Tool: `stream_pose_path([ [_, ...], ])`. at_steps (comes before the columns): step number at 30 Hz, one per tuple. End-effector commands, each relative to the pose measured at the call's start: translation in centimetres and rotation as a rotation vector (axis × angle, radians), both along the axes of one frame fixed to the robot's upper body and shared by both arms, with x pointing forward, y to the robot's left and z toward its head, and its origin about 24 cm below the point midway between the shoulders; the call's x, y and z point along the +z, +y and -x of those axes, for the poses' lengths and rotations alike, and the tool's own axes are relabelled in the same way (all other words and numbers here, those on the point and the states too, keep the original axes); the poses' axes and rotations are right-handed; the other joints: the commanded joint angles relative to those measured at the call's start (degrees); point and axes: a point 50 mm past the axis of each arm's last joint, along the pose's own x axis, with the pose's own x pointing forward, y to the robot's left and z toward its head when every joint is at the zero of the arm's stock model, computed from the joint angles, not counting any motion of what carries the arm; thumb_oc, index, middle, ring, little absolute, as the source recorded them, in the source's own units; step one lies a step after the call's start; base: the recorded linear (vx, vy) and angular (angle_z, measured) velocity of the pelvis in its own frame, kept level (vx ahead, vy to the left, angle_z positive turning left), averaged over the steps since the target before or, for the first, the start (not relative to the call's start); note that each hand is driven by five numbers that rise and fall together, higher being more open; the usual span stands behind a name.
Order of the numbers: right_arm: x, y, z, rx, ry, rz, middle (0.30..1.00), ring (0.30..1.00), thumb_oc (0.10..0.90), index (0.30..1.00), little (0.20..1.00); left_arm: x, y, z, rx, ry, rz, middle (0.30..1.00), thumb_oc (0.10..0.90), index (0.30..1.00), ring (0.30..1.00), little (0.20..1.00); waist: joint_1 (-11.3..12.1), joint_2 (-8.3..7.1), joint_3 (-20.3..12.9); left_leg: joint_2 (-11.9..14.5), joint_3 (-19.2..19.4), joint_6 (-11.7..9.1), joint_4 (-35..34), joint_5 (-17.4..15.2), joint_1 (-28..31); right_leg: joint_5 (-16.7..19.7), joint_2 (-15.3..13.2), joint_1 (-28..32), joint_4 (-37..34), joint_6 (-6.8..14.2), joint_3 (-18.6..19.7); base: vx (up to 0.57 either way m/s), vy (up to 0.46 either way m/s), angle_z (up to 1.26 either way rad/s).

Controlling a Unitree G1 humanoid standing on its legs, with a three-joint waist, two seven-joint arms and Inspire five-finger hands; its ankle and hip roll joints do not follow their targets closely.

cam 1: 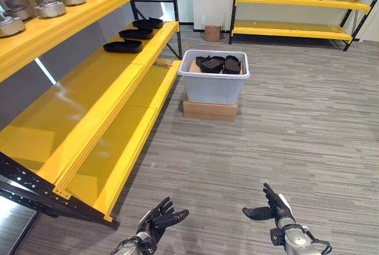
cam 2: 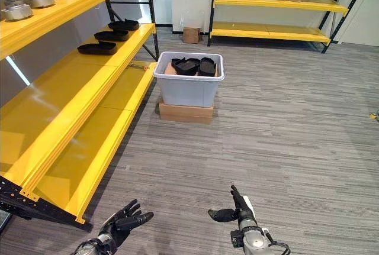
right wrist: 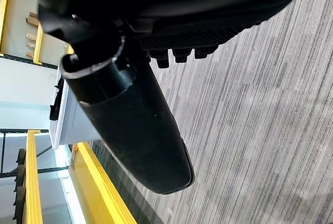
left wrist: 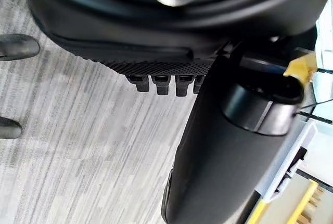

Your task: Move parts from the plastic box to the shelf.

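A grey plastic box (cam 1: 214, 83) stands on a flat cardboard carton (cam 1: 210, 110) on the floor ahead, with several black parts (cam 1: 218, 64) inside it. The yellow shelf (cam 1: 77, 95) runs along the left; three more black parts (cam 1: 136, 33) lie on its middle level near the far end. My left hand (cam 1: 155, 219) hangs low at the bottom of the view, fingers straight and holding nothing. My right hand (cam 1: 273, 206) is at the bottom right, also open and holding nothing. Both hands are well short of the box.
Several grey metal parts (cam 1: 50, 3) line the top level of the yellow shelf. A second yellow shelf (cam 1: 296, 12) with cartons stands at the far wall, and a small carton (cam 1: 212, 32) sits on the floor beside it. A person's shoes (left wrist: 15, 47) stand on the carpet.
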Motion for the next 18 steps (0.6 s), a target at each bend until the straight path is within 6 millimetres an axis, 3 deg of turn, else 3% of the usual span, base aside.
stream_pose_path([
  [1, 3.9, 0.3, -4.2, 0.061, -0.248, 0.000, 1.000, 1.000, 0.900, 1.000, 1.000, 2.1, 0.5, -3.7, 0.007, -0.146, 0.007, 1.000, 0.900, 1.000, 1.000, 1.000, 0.5, -1.47, -1.1, 4.0, -1.5, -3.7, 1.1, -3.8, 3.6, -1.0, -3.8, -0.8, 3.3, 3.4, -0.4, -0.01, 0.032, 0.01],
  [10, 4.0, 0.0, -4.2, 0.083, -0.253, 0.036, 1.000, 1.000, 0.900, 1.000, 1.000, 2.8, -0.4, -3.9, -0.134, -0.221, 0.143, 1.000, 0.900, 1.000, 1.000, 1.000, 0.6, -1.58, -0.5, 3.6, -1.8, -3.2, 0.9, -3.9, 3.4, -0.7, -4.5, -1.5, 4.1, 3.9, -0.1, -0.01, 0.055, 0.01],
  [18, 5.1, -2.5, -4.7, -0.015, -0.294, 0.056, 1.000, 1.000, 0.900, 1.000, 1.000, 3.2, 1.8, -4.1, -0.070, -0.213, 0.040, 1.000, 0.900, 1.000, 1.000, 1.000, 0.8, -1.91, -0.2, 2.9, -2.0, -2.5, 1.5, -4.5, 3.3, -0.6, -5.2, -1.9, 5.0, 4.5, 0.3, 0.02, 0.071, 0.03],
])
